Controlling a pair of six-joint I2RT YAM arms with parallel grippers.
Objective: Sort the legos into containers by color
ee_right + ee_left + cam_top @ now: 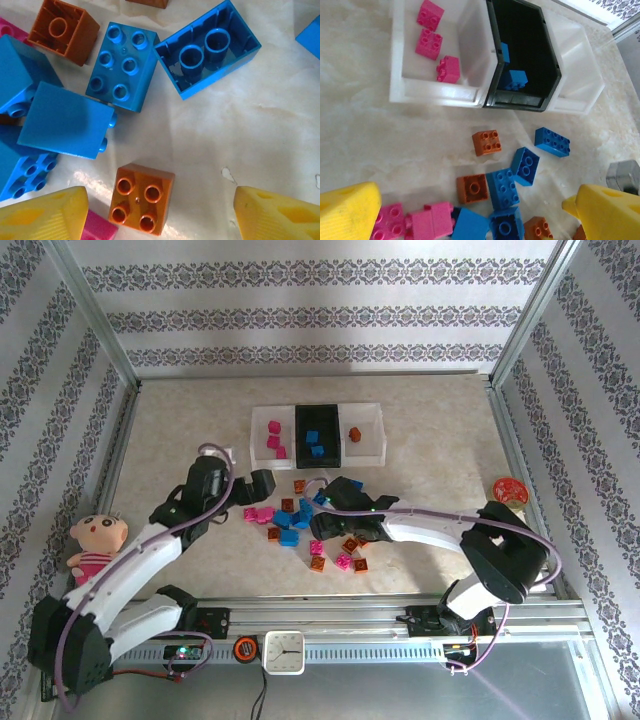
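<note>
The containers (318, 433) stand in a row at the back: a white bin with three pink legos (431, 41), a black bin (520, 55) with blue ones, and a white bin (366, 432) with one orange brick. Loose pink, blue and orange legos (300, 520) lie scattered in front. My left gripper (480, 220) is open over the pile's left part, near the pink bricks, holding nothing. My right gripper (160, 215) is open close to the table, with an orange brick (142, 199) lying untouched between its yellow fingers (280, 215).
A doll (97, 540) sits at the left edge. A red disc (508, 490) lies at the right edge, and a white clock (284, 650) is on the front rail. Both grippers (262, 490) (330, 492) hover close together over the pile.
</note>
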